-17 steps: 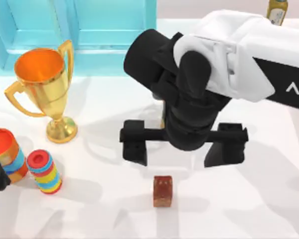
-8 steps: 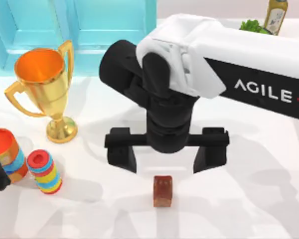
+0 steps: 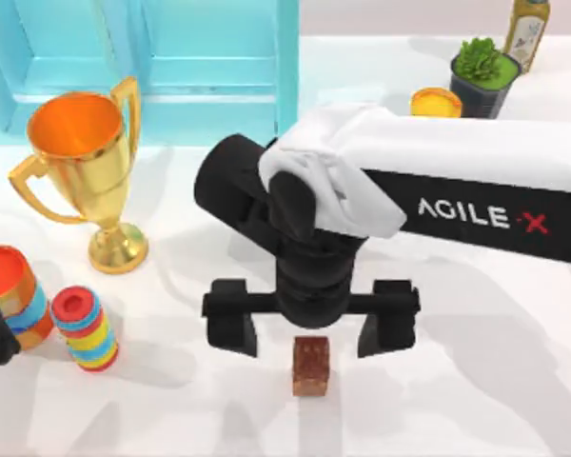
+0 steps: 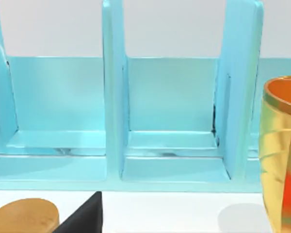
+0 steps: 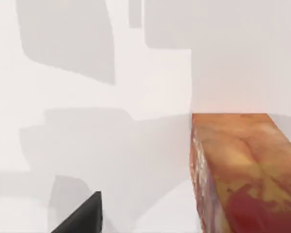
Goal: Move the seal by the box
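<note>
Two spread fingers of my right hand hung over the white surface, the upright seal standing just ahead of the gap between them, nearer this hand than my parked left.

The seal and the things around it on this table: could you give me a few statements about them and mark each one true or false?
1. The seal stands upright on the table. True.
2. The right end effector is shut on the seal. False: its fingers are spread open, with the seal just below them in the top view.
3. The gold trophy lies on its side. False: it stands upright.
4. The striped red-topped cylinder is left of the seal. True.
</note>
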Robot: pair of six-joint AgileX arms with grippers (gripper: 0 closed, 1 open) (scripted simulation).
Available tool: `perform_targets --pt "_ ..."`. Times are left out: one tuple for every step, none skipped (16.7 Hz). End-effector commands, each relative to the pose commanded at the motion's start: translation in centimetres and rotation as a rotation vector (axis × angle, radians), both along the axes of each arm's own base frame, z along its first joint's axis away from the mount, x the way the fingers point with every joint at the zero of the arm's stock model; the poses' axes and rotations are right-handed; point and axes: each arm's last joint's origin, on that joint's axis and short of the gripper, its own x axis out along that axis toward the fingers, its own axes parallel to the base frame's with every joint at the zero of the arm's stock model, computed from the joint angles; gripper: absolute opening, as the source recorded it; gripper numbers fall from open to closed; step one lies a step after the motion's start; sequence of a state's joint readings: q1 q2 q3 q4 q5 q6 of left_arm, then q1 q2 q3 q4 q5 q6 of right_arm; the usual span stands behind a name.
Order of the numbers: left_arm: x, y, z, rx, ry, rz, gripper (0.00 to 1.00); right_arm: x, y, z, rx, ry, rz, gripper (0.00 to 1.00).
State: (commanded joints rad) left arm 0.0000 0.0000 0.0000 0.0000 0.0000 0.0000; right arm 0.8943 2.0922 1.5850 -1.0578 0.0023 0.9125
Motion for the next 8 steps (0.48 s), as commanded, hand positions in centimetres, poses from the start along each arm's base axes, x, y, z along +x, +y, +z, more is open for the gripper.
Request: perform_targets --pt "0.0 0.0 0.0 0.000 0.000 0.000 1.00 0.0 0.0 -1.2 0.002 -0.002 0.000 1.00" --pt "0.0 0.0 0.0 0.000 0.000 0.000 1.00 -0.1 -0.1 -2.4 0.002 -0.001 0.000 1.00" --pt "0.0 0.0 0.0 0.000 0.000 0.000 1.00 -0.2 -0.1 -3.3 -0.001 0.000 0.000 1.00" --pt "0.0 0.0 0.0 0.000 0.000 0.000 1.00 -0.3 -0.2 -3.9 -0.003 0.003 0.000 1.00" --pt "0.0 0.0 0.0 0.000 0.000 0.000 1.00 -0.3 -0.2 -4.1 -0.004 0.003 0.000 1.00" --pt "0.0 0.0 0.0 0.000 0.000 0.000 1.00 -0.3 -0.2 -4.1 -0.004 0.003 0.000 1.00" --pt "0.0 0.0 0.0 0.000 0.000 0.000 1.00 -0.3 -0.2 -4.1 -0.004 0.003 0.000 1.00" --pt "0.0 0.0 0.0 0.000 0.000 0.000 1.00 -0.3 -0.2 -4.1 -0.004 0.003 0.000 1.00"
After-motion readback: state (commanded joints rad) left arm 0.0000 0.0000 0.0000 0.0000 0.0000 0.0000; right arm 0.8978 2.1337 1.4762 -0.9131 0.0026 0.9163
